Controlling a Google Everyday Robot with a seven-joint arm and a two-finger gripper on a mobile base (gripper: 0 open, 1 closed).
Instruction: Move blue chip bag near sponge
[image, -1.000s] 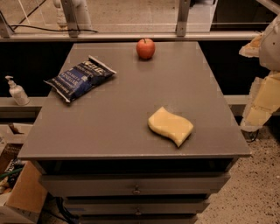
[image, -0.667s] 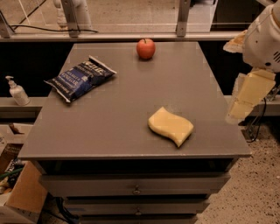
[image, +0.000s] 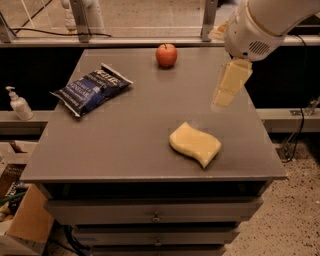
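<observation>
Crinkly navy foil blue chip bag (image: 92, 89) lies back-left on the matte grey table (image: 135, 150), well apart from the wavy foam sponge (image: 195, 144) front-right, while the cream gripper (image: 229, 85) hangs above the right side, fully open

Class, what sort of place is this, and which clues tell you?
Probably a lab or office workspace: a grey drawer cabinet serves as table, a pump bottle stands on a side ledge, a cardboard box sits on the floor. The gripper hangs above the cabinet, beyond the sponge.
</observation>
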